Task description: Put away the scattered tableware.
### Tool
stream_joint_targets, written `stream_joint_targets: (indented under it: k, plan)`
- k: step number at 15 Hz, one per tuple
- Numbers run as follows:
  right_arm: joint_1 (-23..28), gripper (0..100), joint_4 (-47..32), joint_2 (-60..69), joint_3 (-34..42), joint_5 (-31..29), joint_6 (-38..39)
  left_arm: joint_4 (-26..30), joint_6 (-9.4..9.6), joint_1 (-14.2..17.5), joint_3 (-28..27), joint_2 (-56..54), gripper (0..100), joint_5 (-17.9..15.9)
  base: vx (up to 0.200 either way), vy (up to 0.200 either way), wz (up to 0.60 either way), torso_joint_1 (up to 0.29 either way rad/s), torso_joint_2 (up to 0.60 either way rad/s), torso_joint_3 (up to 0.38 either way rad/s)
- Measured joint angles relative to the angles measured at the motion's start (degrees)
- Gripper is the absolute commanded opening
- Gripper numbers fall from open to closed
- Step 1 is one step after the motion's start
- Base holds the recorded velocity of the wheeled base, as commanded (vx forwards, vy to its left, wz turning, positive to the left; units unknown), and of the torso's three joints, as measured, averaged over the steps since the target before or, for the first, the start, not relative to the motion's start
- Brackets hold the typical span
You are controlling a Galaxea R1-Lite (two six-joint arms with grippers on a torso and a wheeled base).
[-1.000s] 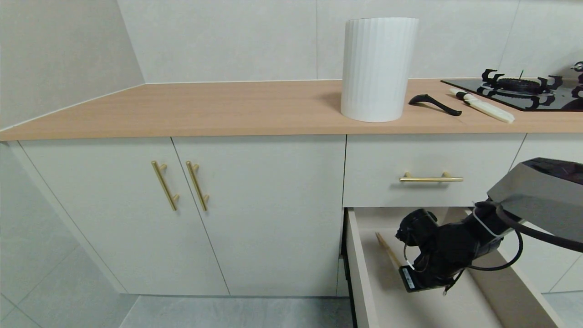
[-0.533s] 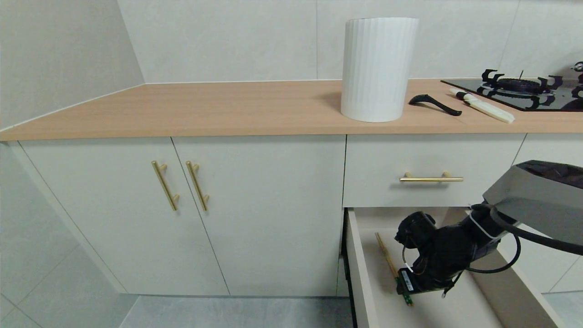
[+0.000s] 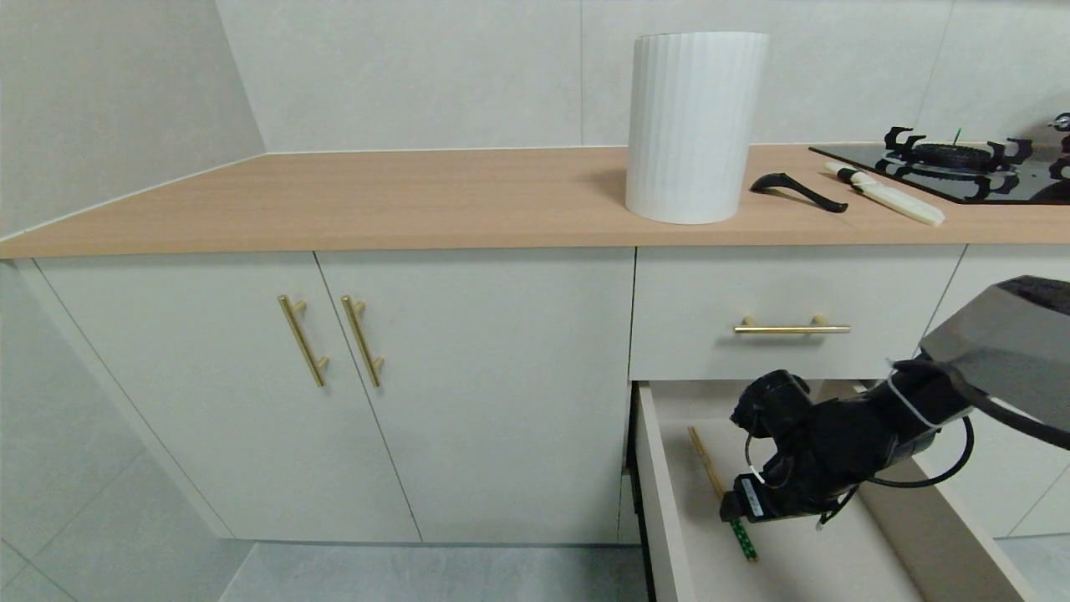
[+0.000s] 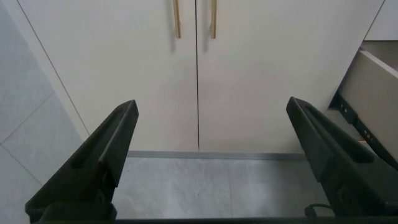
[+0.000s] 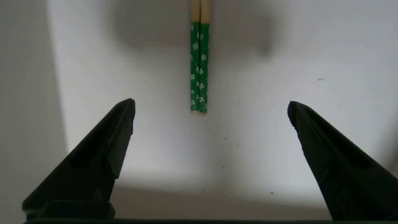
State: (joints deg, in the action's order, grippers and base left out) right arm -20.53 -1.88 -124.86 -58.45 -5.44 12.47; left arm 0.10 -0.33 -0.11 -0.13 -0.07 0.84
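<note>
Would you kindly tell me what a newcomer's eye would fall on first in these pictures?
First, the tall white ribbed cylinder standing on the wooden countertop. Next, the open lower drawer below it, where a pair of wooden chopsticks with green flowered ends lies near the drawer's left wall, with the right claw hovering open just above them.

Black cable (image 3: pixel 963 461) loops round the black, grey-shelled right arm (image 3: pixel 844 456)
</note>
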Motion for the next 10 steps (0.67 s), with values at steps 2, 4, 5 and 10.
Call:
stream_joint_targets:
  k: [2,4,5,10]
  plan:
    - [0.61,100,-0.55,5.45,0.83,0.05,-0.11,0.0,0.0,0.01,0.02,0.0,100,0.02,0.0,0.0,0.0,0.0,0.0,0.0]
    - [1.68,100,-2.35,12.18,1.4,0.13,-0.32,0.0,0.0,0.01,0.04,0.0,100,0.0,0.0,0.0,0.0,0.0,0.0,0.0]
    - [2.47,100,-3.95,16.15,1.46,0.24,-0.49,0.0,0.0,0.01,0.04,0.0,100,0.02,0.0,0.0,0.0,0.0,0.0,0.0]
    - [7.3,100,-6.81,31.85,1.16,0.18,-3.19,0.0,0.01,0.01,0.0,0.0,100,0.02,0.0,0.0,0.0,0.0,0.0,0.0]
